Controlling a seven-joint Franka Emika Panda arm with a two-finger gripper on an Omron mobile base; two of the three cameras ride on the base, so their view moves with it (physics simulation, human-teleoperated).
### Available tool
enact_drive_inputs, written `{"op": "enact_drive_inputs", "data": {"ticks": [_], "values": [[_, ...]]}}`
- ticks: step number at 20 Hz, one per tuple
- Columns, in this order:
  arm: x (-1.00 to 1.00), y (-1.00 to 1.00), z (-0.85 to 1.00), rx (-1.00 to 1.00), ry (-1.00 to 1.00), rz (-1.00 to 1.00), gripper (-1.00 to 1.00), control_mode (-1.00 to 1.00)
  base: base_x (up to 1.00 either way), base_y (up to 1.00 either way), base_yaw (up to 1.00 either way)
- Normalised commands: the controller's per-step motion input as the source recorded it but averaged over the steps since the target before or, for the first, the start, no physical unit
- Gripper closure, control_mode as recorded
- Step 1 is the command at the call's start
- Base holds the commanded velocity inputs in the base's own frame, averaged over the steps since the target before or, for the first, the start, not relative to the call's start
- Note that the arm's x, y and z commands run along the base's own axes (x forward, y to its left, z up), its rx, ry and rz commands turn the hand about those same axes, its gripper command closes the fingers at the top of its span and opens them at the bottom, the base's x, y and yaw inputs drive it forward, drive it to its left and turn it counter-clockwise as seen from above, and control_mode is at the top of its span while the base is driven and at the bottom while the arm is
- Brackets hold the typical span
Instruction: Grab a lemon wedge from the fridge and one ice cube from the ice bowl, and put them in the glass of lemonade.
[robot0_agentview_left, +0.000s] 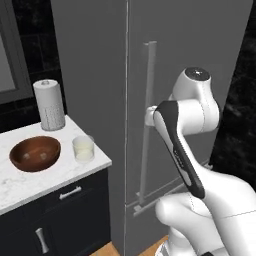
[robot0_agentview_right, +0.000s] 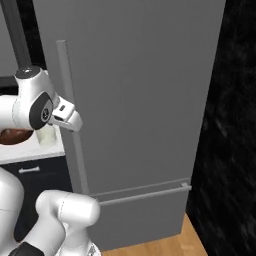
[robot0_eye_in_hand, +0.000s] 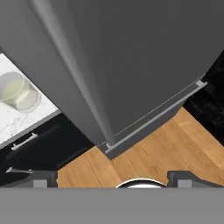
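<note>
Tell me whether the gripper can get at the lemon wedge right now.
Probably not. The fridge door is shut, so nothing inside can be reached. The open gripper sits by the long vertical handle, so opening the door looks like the first step.

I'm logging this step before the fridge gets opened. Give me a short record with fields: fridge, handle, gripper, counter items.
fridge: grey door shut
handle: long vertical bar on the door
gripper: jaws open, holding nothing, right at the handle
ice bowl: reddish-brown, on the marble counter, contents unclear
glass of lemonade: upright, beside the bowl toward the fridge
paper-towel roll: upright behind the bowl
</note>
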Motion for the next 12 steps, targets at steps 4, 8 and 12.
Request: {"op": "enact_drive_inputs", "data": {"ticks": [4,8,12], "values": [[0.00,0.00,0.00,0.00,0.00,0.00,-1.00,1.00,-0.67,0.05,-0.17],[0.00,0.00,0.00,0.00,0.00,0.00,-1.00,1.00,-0.31,0.49,-0.13],[0.00,0.00,0.00,0.00,0.00,0.00,-1.00,1.00,0.00,0.67,-0.06]]}}
